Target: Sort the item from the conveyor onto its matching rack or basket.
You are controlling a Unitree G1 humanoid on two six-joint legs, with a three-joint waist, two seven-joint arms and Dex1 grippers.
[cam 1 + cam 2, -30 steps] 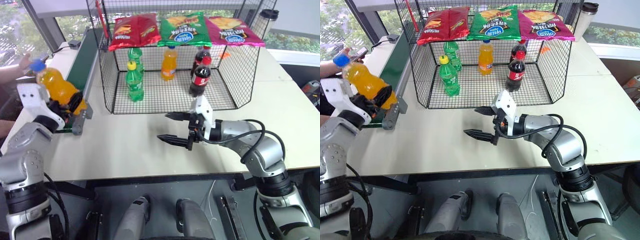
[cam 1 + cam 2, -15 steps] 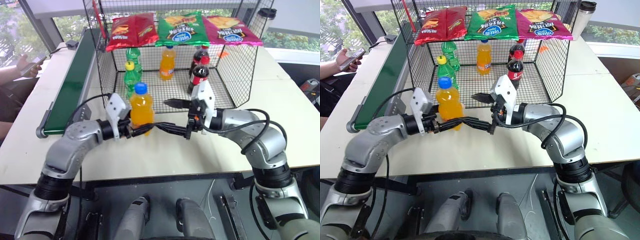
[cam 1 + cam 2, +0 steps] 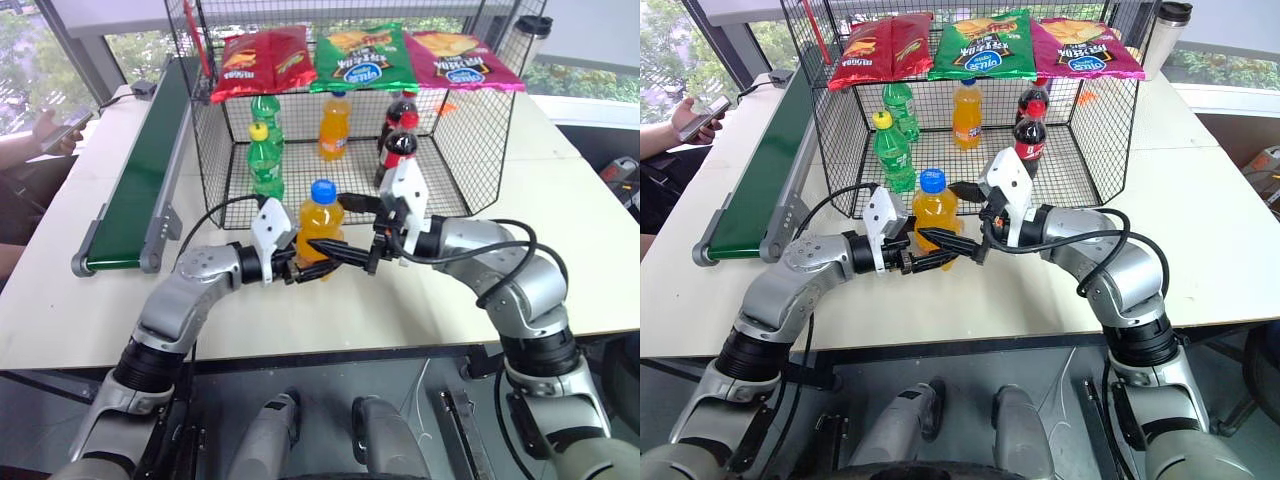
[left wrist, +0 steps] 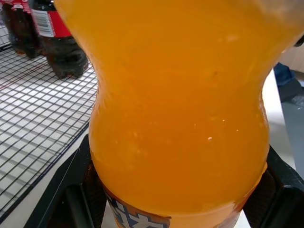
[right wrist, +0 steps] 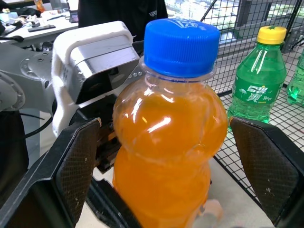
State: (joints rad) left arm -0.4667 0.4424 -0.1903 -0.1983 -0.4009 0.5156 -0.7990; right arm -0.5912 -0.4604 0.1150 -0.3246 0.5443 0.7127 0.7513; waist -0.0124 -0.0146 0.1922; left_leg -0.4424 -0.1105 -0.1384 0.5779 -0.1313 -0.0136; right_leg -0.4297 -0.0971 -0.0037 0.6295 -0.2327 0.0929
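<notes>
Left eye view: you have the orange soda bottle (image 3: 319,229) upright, cap up, over the desk (image 3: 560,235) just in front of the wire cage (image 3: 225,150); the left claw (image 3: 310,262) is pinching it low on the body

Right claw, left eye view: the right claw (image 3: 350,228) points across at the bottle from the robot's right, fingers spread, one on the cage side and one on the near side of the bottle; whether they touch it you can't tell here

Right eye view: same layout; the bottle stands between the two claws, well off the conveyor (image 3: 762,172), which runs along the robot's left with nothing on the belt part in sight

Left wrist view: orange body close up, its lower part seated between the left claw's black fingers (image 4: 76,190); long axis runs straight up, across the fingers; cola bottles (image 4: 61,35) stand on the cage floor beyond

Right wrist view: blue cap (image 5: 181,42) above, body centred between the spread right fingers (image 5: 78,166), with clear gaps both sides; green soda bottle (image 5: 256,83) behind the mesh

Key relation: bottle lies dead ahead of the right claw, upright, already inside its span; the left arm holds it, the right is placed to take it

Judgement: looks like a handover; you'd close the right claw on the upper body before the left lets go

Risk: both claws share a short bottle, so finger clash is possible
</notes>
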